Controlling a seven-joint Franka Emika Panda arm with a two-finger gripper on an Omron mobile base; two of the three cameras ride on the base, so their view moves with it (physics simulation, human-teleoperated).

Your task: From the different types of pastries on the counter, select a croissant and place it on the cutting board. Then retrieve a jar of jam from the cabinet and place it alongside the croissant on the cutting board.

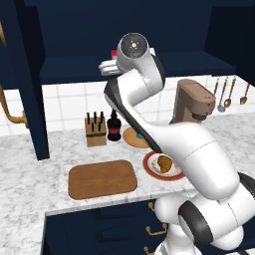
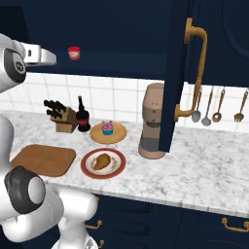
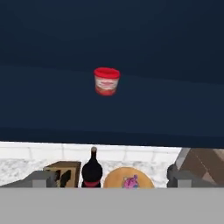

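The red jar of jam (image 3: 106, 81) (image 2: 74, 52) stands on the shelf of the open navy cabinet (image 2: 121, 29). My gripper (image 2: 52, 58) (image 3: 111, 179) is raised to shelf height, a little short of the jar, open and empty. One dark fingertip (image 3: 41, 178) shows on each side of the hand view. Down on the counter (image 2: 204, 165), the croissant (image 2: 102, 161) (image 1: 164, 163) lies on a red-rimmed plate (image 2: 87, 170). Left of the plate lies the wooden cutting board (image 2: 44, 159) (image 1: 102, 178), bare. A pink-and-blue cupcake (image 2: 107, 128) sits on a round wooden plate (image 2: 119, 136).
A knife block (image 2: 63, 119) and a dark bottle (image 2: 82, 116) stand at the back wall. A brown appliance (image 2: 153, 121) stands right of the plates. The open cabinet door (image 2: 180, 73) with its gold handle hangs beside it. Utensils (image 2: 216, 104) hang on the tiles.
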